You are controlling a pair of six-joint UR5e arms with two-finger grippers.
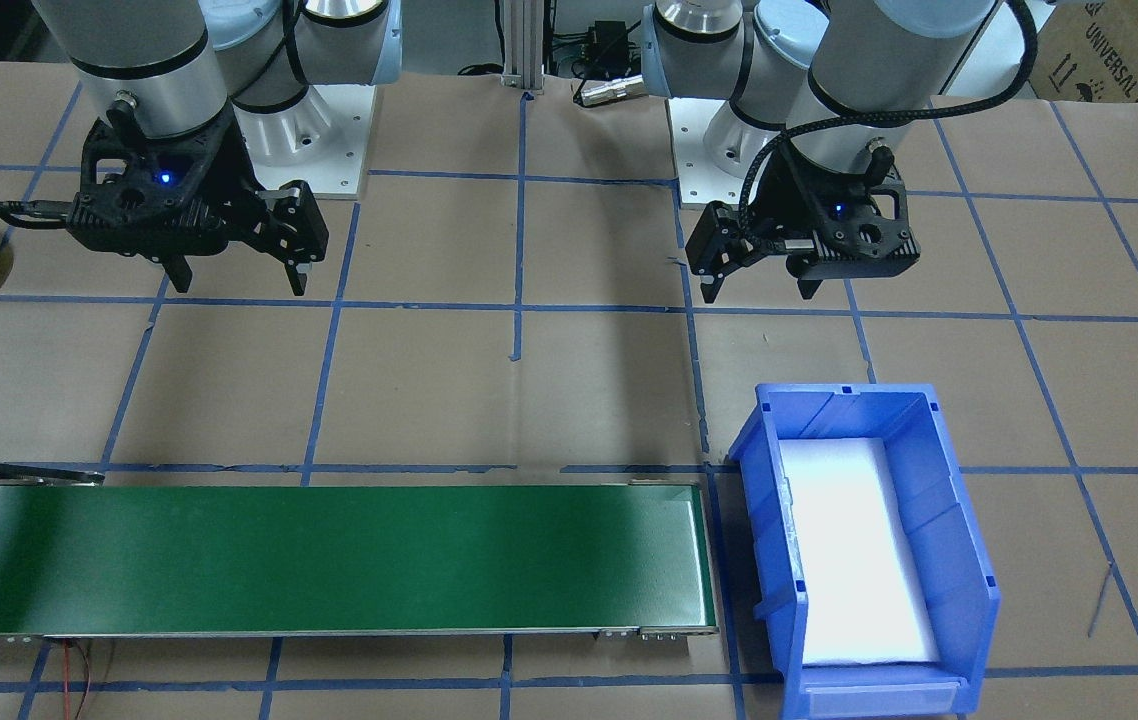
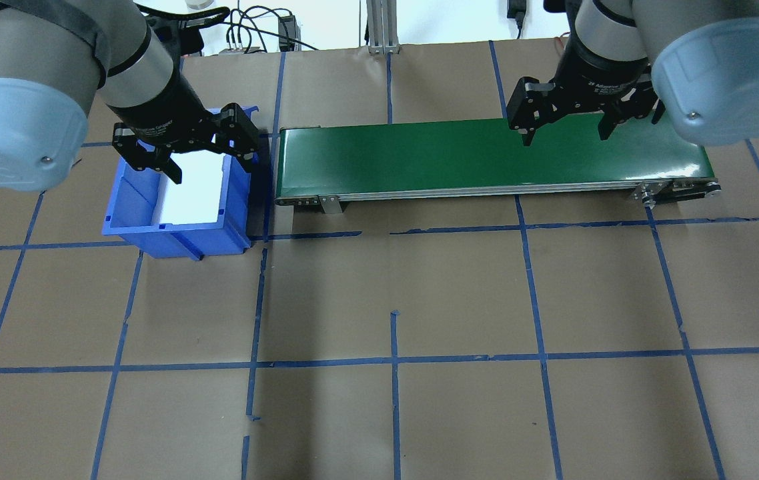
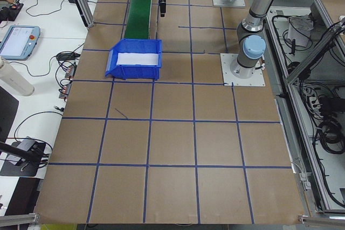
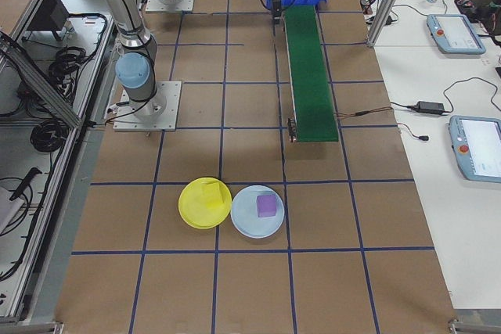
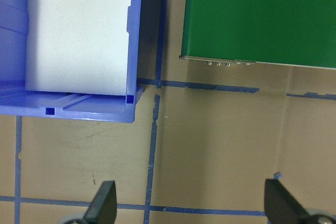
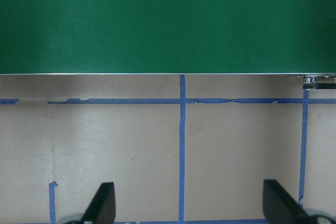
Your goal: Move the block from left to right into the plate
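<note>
Above the tabletop [image 2: 379, 300], both end effectors hang empty, fingers spread apart.
The left end effector [image 2: 209, 167] hovers beside the blue bin [image 2: 179, 237]; the green belt [image 2: 486, 157] runs rightward beside the right end effector [image 2: 565, 133]. Well beyond the belt's right end, a yellow block [image 4: 211, 193] lies in the yellow plate [image 4: 192, 213], touching a pale blue plate [image 4: 243, 224] with a purple block [image 4: 267, 206].

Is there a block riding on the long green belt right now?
No, the green belt is bare from end to end in the front-facing view, and both the left gripper and the right gripper hang open and empty.
</note>
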